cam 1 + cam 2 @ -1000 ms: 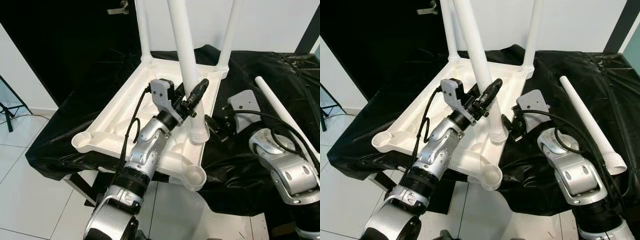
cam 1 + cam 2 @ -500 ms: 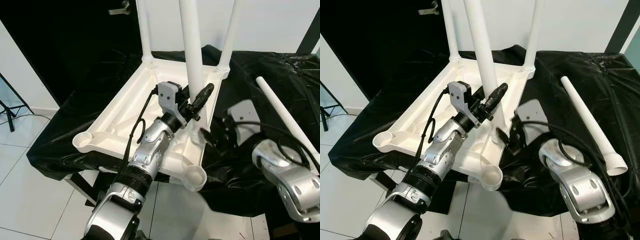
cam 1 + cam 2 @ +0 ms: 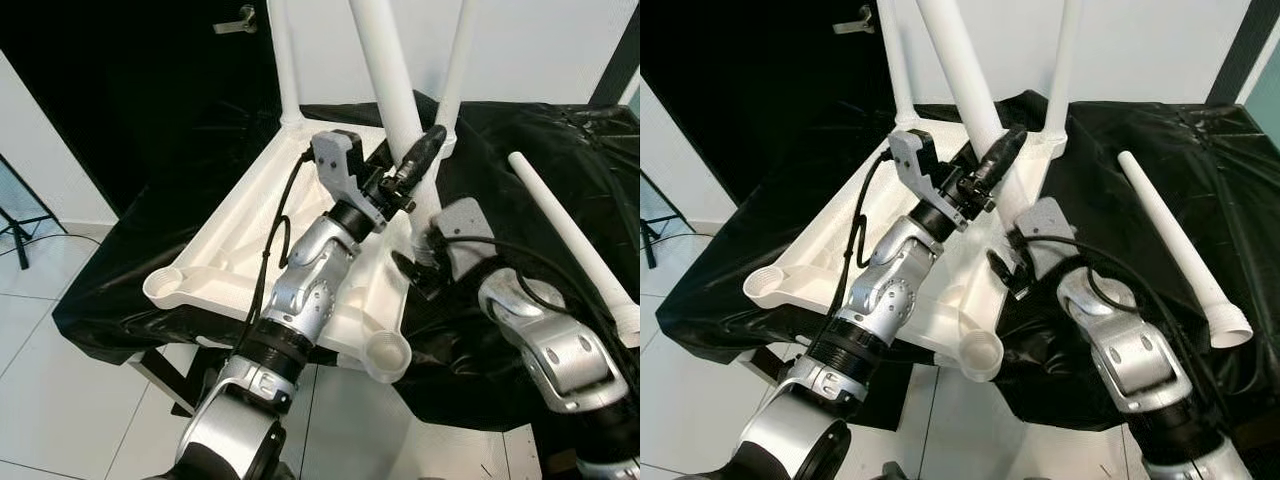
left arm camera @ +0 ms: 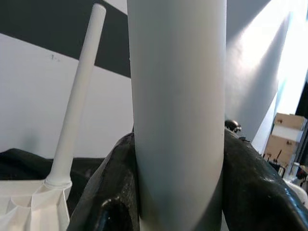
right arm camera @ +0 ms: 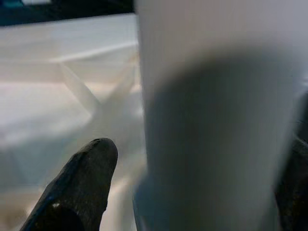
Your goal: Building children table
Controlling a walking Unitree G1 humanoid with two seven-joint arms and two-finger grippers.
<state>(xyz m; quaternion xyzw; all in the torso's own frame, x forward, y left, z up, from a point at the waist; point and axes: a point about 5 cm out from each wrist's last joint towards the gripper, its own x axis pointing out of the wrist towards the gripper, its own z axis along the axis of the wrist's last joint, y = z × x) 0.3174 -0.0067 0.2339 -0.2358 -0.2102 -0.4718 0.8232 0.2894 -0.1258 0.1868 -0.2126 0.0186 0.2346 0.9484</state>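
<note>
Overhead, the white tabletop (image 3: pixel 250 235) lies upside down on a black cloth (image 3: pixel 520 330), with two legs (image 3: pixel 283 60) already standing in its far corner sockets. The left gripper (image 3: pixel 408 178) clamps a third leg (image 3: pixel 390 75), tilted, its lower end near the tabletop's right edge. A spare leg (image 3: pixel 570 240) lies on the cloth, well apart. The left wrist view shows both black fingers (image 4: pixel 115 192) pressed against that leg. The right wrist view shows the right gripper (image 5: pixel 192 192) around the leg's base, one finger (image 5: pixel 79 187) standing clear of it, so not clamped. No writing is legible anywhere.
</note>
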